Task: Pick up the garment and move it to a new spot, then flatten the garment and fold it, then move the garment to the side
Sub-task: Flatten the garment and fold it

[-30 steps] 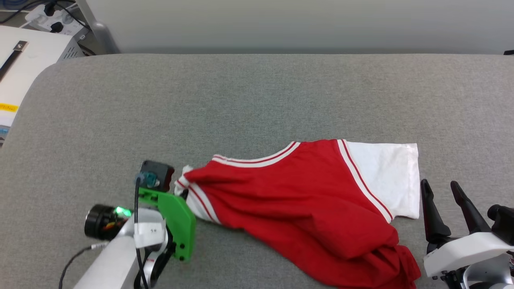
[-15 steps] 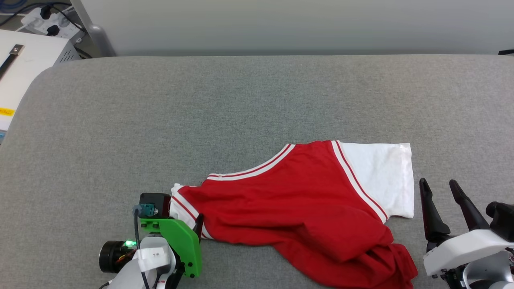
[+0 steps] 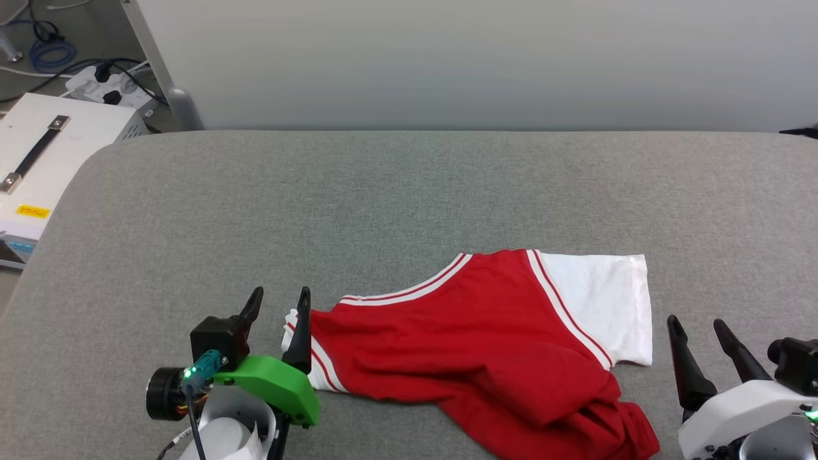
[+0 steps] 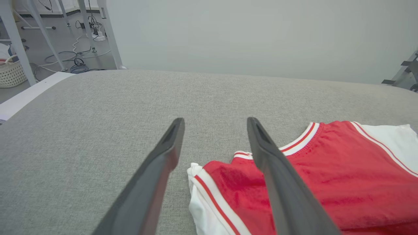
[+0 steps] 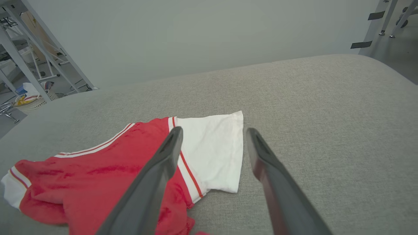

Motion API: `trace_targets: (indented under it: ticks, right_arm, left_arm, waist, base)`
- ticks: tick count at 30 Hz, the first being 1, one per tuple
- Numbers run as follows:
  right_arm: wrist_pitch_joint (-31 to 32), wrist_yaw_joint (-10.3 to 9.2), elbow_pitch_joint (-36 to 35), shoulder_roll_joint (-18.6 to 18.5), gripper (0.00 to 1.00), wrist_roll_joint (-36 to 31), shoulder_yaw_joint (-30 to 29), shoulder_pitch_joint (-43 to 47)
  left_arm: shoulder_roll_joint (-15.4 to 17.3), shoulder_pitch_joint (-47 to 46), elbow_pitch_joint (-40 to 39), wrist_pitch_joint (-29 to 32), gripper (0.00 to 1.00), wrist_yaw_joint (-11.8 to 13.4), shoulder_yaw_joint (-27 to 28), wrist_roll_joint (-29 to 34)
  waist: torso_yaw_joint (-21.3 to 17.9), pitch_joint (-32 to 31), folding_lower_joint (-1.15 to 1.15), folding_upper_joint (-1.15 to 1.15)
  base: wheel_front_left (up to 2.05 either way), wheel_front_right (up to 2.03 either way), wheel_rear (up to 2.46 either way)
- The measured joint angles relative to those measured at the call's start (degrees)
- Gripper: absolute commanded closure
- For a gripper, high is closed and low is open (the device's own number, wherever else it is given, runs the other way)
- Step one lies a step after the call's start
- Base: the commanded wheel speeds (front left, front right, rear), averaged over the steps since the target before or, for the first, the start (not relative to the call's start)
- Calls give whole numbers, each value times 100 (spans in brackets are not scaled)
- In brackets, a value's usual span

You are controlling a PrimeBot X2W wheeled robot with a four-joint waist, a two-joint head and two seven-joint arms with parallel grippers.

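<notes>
The garment [image 3: 473, 345] lies rumpled near the front edge of the grey padded surface [image 3: 409, 191], between my grippers. My left gripper [image 3: 281, 292] sits at its striped sleeve end, my right gripper [image 3: 694, 321] just beside its flat white sleeve; both are spread and empty. Bare surface stretches wide behind and to the left. The body is red with a striped collar.

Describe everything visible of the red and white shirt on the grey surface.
The garment is a red knit T-shirt with white sleeves and red-and-white striped trim at collar and shoulder seams. It lies crumpled on the grey fabric surface: one white sleeve spread smooth at the robot's right, the other sleeve bunched at the left, the lower body rumpled near the front edge. The open left end effector is raised above the bunched sleeve, with nothing between its fingers. The open right end effector stands apart.
</notes>
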Motion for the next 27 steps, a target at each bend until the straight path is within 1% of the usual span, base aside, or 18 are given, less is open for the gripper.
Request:
trace_targets:
  ticks: [4,8,12,17,20,24,27]
  right_arm:
    - [271,0,271,-65,0,46,-219,11]
    - [824,0,737,-345,0,279,-379,-56]
    - [1411,0,1029,-713,0,478,-397,-513]
    - [2494,0,1488,-1273,0,746,-63,-1283]
    - [2984,0,1713,-1468,0,879,112,-1775]
    - [3316,0,2126,-1715,0,967,411,-2407]
    - [3356,0,2547,-1887,0,1015,623,-2775]
  left_arm:
    - [-18,93,-260,-156,0,24,34,19]
    - [-57,127,-553,-208,0,127,49,46]
    - [-88,122,-826,-224,0,224,70,53]
    - [-156,99,-991,-224,0,250,35,76]
    - [-225,53,-984,-225,0,249,25,69]
    - [-287,-147,-983,-276,0,248,37,69]
    - [-322,-238,-977,-283,0,238,38,70]
  waist:
    - [31,-31,0,0]
    - [77,40,0,0]
    - [137,193,0,0]
    - [249,432,0,0]
    - [331,584,0,0]
    - [454,803,0,0]
    - [550,951,0,0]
  base:
    - [0,0,0]
    - [0,0,0]
    - [0,0,0]
    - [0,0,0]
    - [0,0,0]
    - [0,0,0]
    - [0,0,0]
